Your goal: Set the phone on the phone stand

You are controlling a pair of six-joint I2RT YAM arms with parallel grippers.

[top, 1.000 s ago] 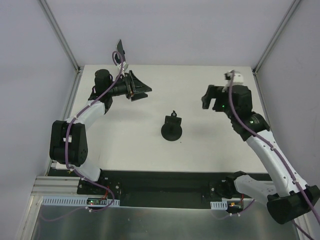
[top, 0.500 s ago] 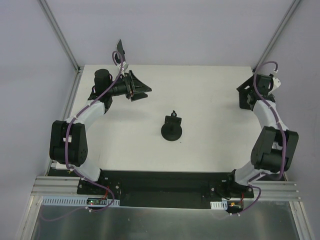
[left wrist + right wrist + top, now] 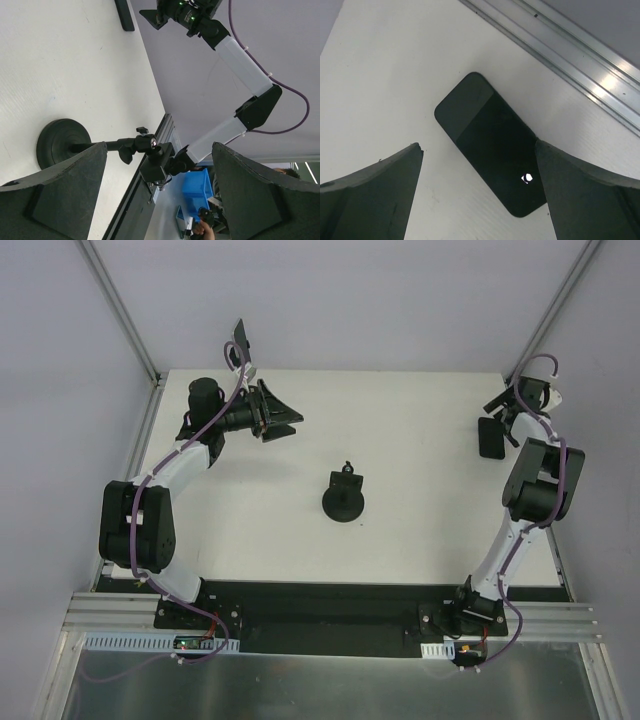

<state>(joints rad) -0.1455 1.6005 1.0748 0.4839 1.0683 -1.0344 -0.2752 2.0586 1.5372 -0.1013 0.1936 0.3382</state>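
Observation:
The black phone (image 3: 491, 437) lies flat, screen up, on the white table near the far right edge. It also shows in the right wrist view (image 3: 490, 142). My right gripper (image 3: 503, 403) hovers over it, open and empty, with the phone between the two fingers in the right wrist view (image 3: 477, 145). The black phone stand (image 3: 344, 498), with a round base and a clamp head, stands at the table's middle and also shows in the left wrist view (image 3: 65, 145). My left gripper (image 3: 285, 420) is open and empty at the far left, pointing toward the stand.
An aluminium frame rail (image 3: 570, 55) runs along the table's right edge close to the phone. The enclosure walls and corner posts (image 3: 545, 320) stand just behind the right gripper. A blue bin (image 3: 195, 187) sits off the table.
My right arm has swung from the middle right back to the far right corner and folded up. The phone now shows on the table under its gripper. The left arm has not moved.

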